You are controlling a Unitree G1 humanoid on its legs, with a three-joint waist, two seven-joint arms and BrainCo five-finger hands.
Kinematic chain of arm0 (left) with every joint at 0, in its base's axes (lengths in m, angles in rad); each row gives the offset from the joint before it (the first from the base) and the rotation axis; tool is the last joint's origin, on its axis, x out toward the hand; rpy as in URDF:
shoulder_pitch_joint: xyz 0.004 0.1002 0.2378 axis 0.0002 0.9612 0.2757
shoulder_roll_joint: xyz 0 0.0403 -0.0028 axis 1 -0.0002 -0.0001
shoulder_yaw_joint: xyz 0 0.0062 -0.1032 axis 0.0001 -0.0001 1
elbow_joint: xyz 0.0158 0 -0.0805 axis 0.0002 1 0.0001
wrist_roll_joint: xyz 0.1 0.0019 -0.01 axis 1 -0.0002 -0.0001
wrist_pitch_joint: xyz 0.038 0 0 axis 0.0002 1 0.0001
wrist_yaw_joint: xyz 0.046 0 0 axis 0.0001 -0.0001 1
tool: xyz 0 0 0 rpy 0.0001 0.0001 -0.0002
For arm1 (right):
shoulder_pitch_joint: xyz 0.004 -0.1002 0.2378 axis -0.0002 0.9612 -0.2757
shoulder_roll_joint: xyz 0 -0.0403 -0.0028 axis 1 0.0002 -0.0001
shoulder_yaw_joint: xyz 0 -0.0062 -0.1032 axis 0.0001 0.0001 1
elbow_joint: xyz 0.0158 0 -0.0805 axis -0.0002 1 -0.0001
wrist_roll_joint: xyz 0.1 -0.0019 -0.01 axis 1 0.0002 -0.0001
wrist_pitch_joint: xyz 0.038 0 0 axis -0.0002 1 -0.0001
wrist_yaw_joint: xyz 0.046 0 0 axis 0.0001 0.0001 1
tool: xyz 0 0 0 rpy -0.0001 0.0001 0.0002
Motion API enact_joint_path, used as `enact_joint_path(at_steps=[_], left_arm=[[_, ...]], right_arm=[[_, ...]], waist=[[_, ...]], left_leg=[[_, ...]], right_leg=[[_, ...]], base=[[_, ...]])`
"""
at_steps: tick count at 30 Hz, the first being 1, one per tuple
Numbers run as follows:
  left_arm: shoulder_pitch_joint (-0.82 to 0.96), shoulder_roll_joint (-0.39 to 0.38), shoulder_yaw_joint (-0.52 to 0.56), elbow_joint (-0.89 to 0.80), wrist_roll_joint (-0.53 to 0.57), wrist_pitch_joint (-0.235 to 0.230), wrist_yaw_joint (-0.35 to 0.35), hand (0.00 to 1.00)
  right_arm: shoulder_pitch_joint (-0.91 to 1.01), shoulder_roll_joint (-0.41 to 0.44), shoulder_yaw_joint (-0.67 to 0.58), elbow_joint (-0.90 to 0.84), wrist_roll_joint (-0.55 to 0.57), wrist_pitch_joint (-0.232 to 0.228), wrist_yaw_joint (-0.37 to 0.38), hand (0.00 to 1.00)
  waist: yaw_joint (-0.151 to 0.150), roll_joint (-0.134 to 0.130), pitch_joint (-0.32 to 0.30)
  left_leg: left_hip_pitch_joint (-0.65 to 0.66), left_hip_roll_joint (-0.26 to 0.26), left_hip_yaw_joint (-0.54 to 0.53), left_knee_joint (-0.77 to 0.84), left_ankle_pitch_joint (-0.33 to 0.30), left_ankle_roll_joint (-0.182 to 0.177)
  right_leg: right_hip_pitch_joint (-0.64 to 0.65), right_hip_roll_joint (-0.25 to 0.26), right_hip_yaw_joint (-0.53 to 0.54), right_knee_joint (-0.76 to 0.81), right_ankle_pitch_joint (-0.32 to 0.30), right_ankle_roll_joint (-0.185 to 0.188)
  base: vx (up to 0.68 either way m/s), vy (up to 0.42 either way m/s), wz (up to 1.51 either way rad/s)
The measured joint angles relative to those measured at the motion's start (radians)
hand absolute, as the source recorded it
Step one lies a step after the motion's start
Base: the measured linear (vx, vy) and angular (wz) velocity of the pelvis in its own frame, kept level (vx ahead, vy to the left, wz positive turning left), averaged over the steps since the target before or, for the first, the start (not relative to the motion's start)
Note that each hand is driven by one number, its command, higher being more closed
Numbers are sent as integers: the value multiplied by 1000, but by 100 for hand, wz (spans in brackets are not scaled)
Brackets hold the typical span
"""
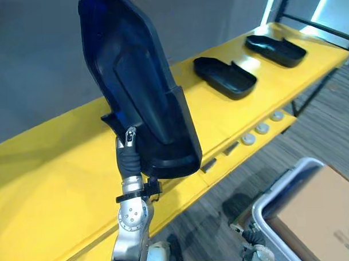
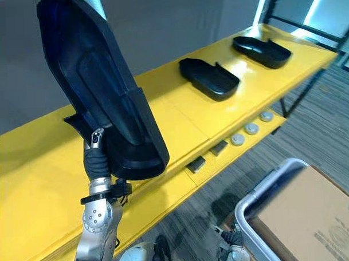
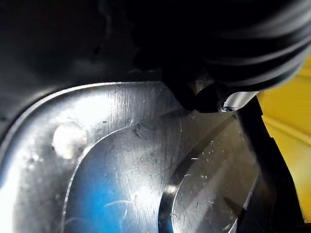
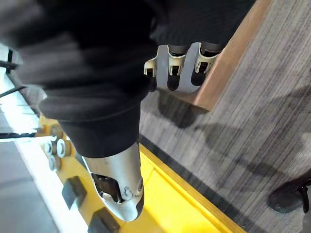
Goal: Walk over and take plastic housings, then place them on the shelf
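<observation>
Placing step, seemingly: left hand (image 1: 129, 139), grip hidden, held the housing (image 1: 138, 80) above the shelf (image 1: 44, 181), next probably laying it flat toward nine o'clock.

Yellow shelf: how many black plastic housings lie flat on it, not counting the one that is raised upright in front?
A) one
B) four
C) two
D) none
C: on the shelf lie a nearer housing and a farther housing, set apart from each other, while the third housing stands raised above it.
</observation>
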Motion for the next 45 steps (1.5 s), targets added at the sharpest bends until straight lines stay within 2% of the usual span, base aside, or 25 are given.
enact_joint_path(at_steps=[3,5,7,8,12,17,24,26,27,28,29,31,32,33,34,35,36,37,38,40,41,42,43,44,45], left_arm=[[1,11,2,0,2,0,20,100],[1,13,0,2,10,-2,32,100],[5,13,0,23,14,-16,43,100],[11,13,2,24,18,-16,43,100],[62,3,27,22,19,-22,39,100],[88,-1,34,24,19,-20,32,100],[88,-6,60,24,23,-16,24,100],[89,-11,87,23,31,-16,37,100],[89,-19,113,15,30,-16,43,100],[90,-19,117,15,30,-16,44,100],[94,-27,119,15,30,-16,44,100],[96,-26,111,15,29,-19,40,100],[96,-25,105,16,28,-19,40,100],[96,-25,97,23,28,-20,40,100],[97,-24,79,35,27,-19,41,100],[95,-24,74,46,27,-21,41,100],[84,-25,67,77,26,-20,38,100],[77,-22,69,111,16,-20,40,100],[78,-16,70,126,10,-18,42,100],[87,20,69,156,0,-7,41,100],[87,27,68,153,0,-7,40,100],[90,37,68,138,0,-8,41,100],[91,40,66,131,0,-8,39,100],[93,37,65,115,3,-11,35,100],[92,31,66,115,4,-10,35,100]], right_arm=[[-21,0,23,-19,0,-1,0,0],[-16,0,26,-29,0,-5,0,0],[-2,2,33,-28,2,-3,-1,0],[0,1,33,-28,2,-2,-1,0],[1,3,33,-34,4,-2,0,0],[17,12,-2,-51,3,-2,-1,0],[32,11,-5,-50,4,-7,-2,0],[28,13,-5,-50,3,-7,-2,0],[19,9,2,-53,2,-8,-4,0],[18,4,2,-52,1,-8,-4,0],[25,-4,3,-52,-2,-8,-4,0],[28,-15,1,-49,-15,-7,-4,0],[30,-17,-1,-46,-18,-7,-4,0],[31,-23,-9,-29,-19,-7,-4,0],[31,-41,-9,-8,-19,-5,-4,0],[24,-46,-10,10,-19,-4,-4,0],[18,-41,-16,31,-19,0,-4,0],[17,-9,-12,48,-19,0,0,0],[13,3,3,53,-19,4,-1,0],[4,1,26,49,-36,14,0,0],[4,1,26,46,-41,15,-1,0],[1,2,34,41,-54,18,-2,0],[0,5,36,37,-58,18,-1,0],[-14,-1,31,40,-59,19,0,0],[-3,0,42,40,-58,28,6,0]], waist=[[10,-3,0],[0,-13,-6],[-18,-54,-18],[-17,-62,-17],[-9,-45,-25],[-12,-46,-30],[-13,-45,-24],[-9,-50,-17],[-15,-44,-6],[-15,-47,-2],[-16,-47,-2],[-20,-46,-3],[-22,-43,-4],[-26,-32,-11],[-37,-5,-27],[-43,10,-37],[-55,4,-39],[-56,-28,-27],[-52,-42,-22],[-29,-44,-13],[-17,-49,-16],[-12,-70,-24],[-14,-71,-22],[-18,-51,-20],[-17,-53,-21]], left_leg=[[63,-11,-65,-45,-7,-25],[88,-33,-106,-60,4,-30],[95,-81,-171,-53,4,-31],[99,-90,-183,-48,0,-37],[73,-52,-237,-22,-14,-75],[99,-30,-270,-58,-3,-110],[69,-41,-341,-73,49,-161],[61,-25,-310,-73,36,-159],[46,48,-200,13,7,-134],[43,84,-172,53,-3,-146],[36,155,-148,112,-17,-165],[60,269,-159,135,-15,-166],[69,290,-172,123,-11,-165],[88,321,-207,66,7,-176],[113,334,-243,-26,123,-187],[121,324,-256,-55,89,-252],[123,296,-255,-100,53,-317],[122,266,-245,-110,44,-331],[120,254,-238,-100,43,-330],[105,246,-201,-15,1,-305],[106,248,-185,6,-16,-295],[91,246,-158,53,-44,-271],[82,241,-142,62,-50,-259],[85,242,-103,40,-87,-233],[86,240,-101,39,-83,-227]], right_leg=[[-131,114,291,7,-58,70],[-191,163,401,-38,-74,98],[-226,182,492,-142,-49,102],[-226,179,486,-176,-22,99],[-178,226,413,-277,-22,106],[-122,263,377,-350,-3,83],[-101,263,272,-374,-2,75],[-104,251,261,-369,-1,67],[-107,238,251,-345,-3,64],[-111,229,254,-333,-3,63],[-119,207,258,-311,-3,63],[-137,169,267,-280,-2,68],[-143,158,269,-274,0,74],[-156,141,275,-274,12,107],[-168,133,270,-290,33,149],[-171,129,263,-305,47,173],[-162,105,255,-348,93,202],[-150,80,254,-397,149,196],[-145,72,256,-417,181,185],[-138,75,266,-463,293,134],[-141,75,275,-464,305,121],[-153,68,289,-468,342,116],[-154,65,302,-486,369,112],[-172,90,376,-457,314,147],[-200,140,435,-300,187,185]], base=[[186,64,67],[167,5,93],[157,-111,116],[190,-176,90],[109,-170,29],[43,-125,12],[-11,-86,42],[-75,-39,19],[-59,10,9],[-59,63,4],[-35,153,-4],[-41,275,-5],[-27,365,-2],[-16,437,10],[-17,463,16],[-14,515,35],[-29,521,37],[-38,513,29],[-81,451,-8],[-108,392,-40],[-125,345,-60],[-215,298,-47],[-280,328,-47],[-305,260,-24],[-202,164,-23]])
